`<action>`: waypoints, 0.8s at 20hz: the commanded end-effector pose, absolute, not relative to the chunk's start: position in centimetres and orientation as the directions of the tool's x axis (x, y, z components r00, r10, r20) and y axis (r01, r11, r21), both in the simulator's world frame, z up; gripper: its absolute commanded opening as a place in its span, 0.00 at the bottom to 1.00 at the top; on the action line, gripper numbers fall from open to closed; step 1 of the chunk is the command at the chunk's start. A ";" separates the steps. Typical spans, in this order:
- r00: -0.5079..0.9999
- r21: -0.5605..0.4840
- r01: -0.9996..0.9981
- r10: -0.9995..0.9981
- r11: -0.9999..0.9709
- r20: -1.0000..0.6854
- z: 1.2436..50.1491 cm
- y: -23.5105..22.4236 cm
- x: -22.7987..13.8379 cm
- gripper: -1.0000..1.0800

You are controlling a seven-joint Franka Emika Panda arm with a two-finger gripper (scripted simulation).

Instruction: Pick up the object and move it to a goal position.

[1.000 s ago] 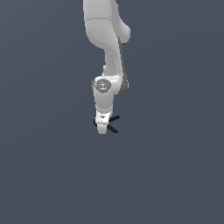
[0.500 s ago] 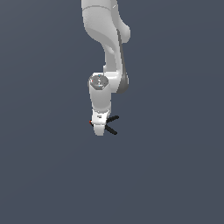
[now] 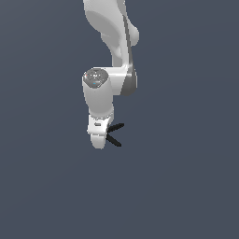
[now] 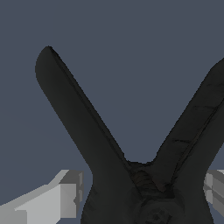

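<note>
The object (image 3: 115,134) is a small black V of two thin bars. In the exterior view it sticks out to the right of the white hand. My gripper (image 3: 99,141) points down and is shut on the object at the joint of the V. In the wrist view the object (image 4: 109,148) fills the picture, with its two bars spreading away from the joint. One grey finger (image 4: 61,197) shows on each side of the joint, the other at the picture's edge (image 4: 215,188). The red spot is hidden.
The white arm (image 3: 112,32) comes down from the top of the exterior view. Around it there is only an even dark grey-blue background, with no table edge, goal mark or other thing in sight.
The hand has moved a little toward the exterior view's left and turned, carrying the object with it. The red spot seen beside the hand before no longer shows.
</note>
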State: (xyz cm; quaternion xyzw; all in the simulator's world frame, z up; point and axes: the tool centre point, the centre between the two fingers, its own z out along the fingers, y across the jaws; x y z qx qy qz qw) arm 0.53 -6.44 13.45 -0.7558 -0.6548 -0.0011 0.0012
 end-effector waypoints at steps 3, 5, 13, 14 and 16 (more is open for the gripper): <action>0.142 0.001 0.990 0.990 -0.142 0.004 16.8 -7.2 3.0 0.00; 0.142 0.001 0.990 0.990 -0.142 0.004 18.1 -7.6 3.9 0.00; 0.143 0.000 0.990 0.990 -0.143 0.003 22.5 -8.7 7.4 0.00; 0.143 0.000 0.990 0.990 -0.143 0.002 22.9 -8.9 7.8 0.00; 0.143 0.000 0.990 0.990 -0.143 0.002 23.8 -9.1 8.5 0.00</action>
